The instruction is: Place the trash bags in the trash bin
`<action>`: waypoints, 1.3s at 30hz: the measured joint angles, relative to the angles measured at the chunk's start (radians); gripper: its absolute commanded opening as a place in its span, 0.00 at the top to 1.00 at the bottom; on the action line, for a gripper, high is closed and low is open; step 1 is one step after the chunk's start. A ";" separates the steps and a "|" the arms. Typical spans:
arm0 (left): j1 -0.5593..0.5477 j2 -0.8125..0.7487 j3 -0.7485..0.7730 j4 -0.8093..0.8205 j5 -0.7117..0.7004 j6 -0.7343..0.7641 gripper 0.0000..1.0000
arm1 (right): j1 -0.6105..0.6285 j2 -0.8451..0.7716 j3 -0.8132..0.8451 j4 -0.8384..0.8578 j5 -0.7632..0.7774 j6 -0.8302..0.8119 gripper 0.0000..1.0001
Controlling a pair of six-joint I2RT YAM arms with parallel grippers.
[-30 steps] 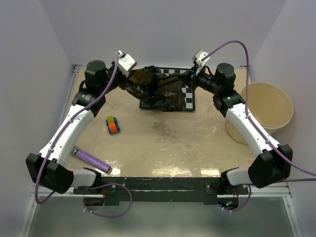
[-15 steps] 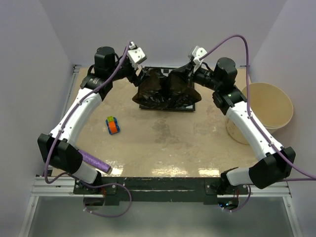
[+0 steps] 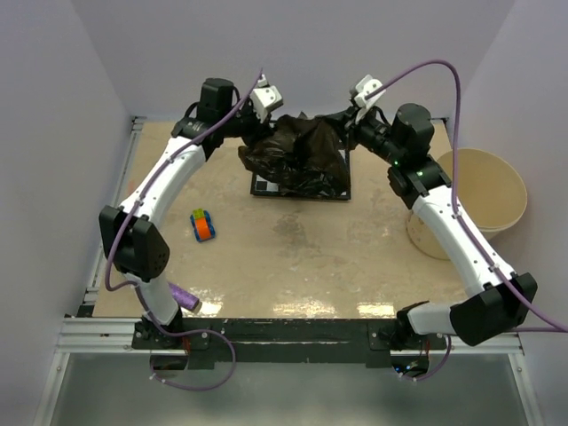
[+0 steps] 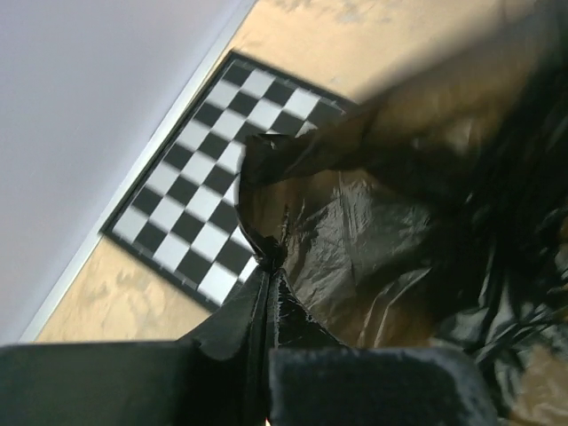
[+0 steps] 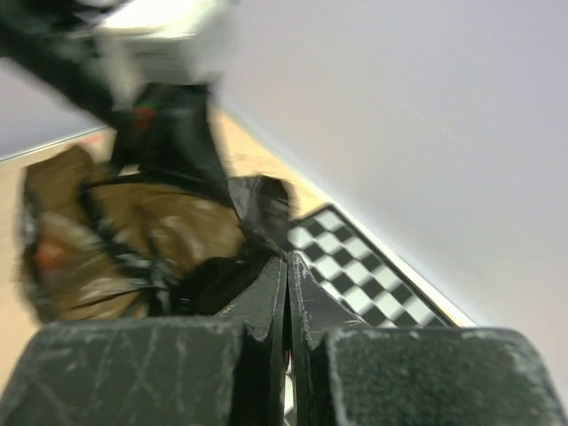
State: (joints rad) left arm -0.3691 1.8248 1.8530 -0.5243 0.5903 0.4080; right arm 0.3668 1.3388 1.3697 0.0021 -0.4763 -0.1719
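Left gripper: jaws pressed shut, pinching a fold of the black trash bag at its left upper edge.
Right gripper: jaws closed tight on the bag's right upper corner; film is bunched at the fingertips.
Trash bag: a crumpled, glossy bundle hanging between the two grippers, its lower part over the chessboard at the far side of the table.
Trash bin: at the right edge of the table, well apart from the bag, beside the right forearm.
Change from a second ago: the grippers have drawn closer together; the bag, then spread wider across the board, is gathered narrower and taller. The left arm's elbow has swung inward and now covers most of the purple roll.
Arm pose: both arms reach far forward, wrists angled toward each other above the board.
Other: a multicoloured toy block lies left of centre.
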 measured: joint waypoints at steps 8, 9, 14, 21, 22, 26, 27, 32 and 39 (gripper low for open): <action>0.016 -0.319 -0.358 0.281 -0.327 -0.054 1.00 | -0.016 -0.024 -0.002 0.000 0.325 0.038 1.00; 0.016 -0.346 -0.362 0.315 -0.353 -0.058 1.00 | -0.016 -0.024 -0.003 0.000 0.357 0.041 1.00; 0.014 -0.423 -0.362 0.445 -0.427 -0.072 1.00 | -0.016 -0.024 -0.015 0.001 0.462 0.050 1.00; 0.016 -0.431 -0.366 0.463 -0.329 -0.077 1.00 | -0.027 -0.024 -0.024 0.014 0.369 0.046 1.00; 0.018 -0.431 -0.367 0.463 -0.282 -0.085 1.00 | -0.029 -0.024 -0.024 0.015 0.321 0.048 1.00; 0.016 -0.420 -0.357 0.474 -0.163 -0.151 1.00 | -0.030 -0.010 -0.010 0.023 0.139 0.066 0.81; 0.016 -0.409 -0.342 0.476 -0.139 -0.166 1.00 | -0.029 -0.002 0.000 0.023 0.098 0.068 0.68; 0.015 -0.361 -0.277 0.499 -0.061 -0.226 1.00 | -0.026 0.040 0.035 0.012 -0.044 0.055 0.07; 0.015 -0.354 -0.239 0.509 0.004 -0.241 1.00 | -0.023 0.061 0.054 -0.002 -0.147 0.045 0.02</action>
State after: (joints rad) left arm -0.3538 1.4712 1.6142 -0.0158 0.5941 0.1665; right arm 0.3439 1.4002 1.4235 0.0002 -0.6235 -0.1272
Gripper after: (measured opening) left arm 0.012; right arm 0.979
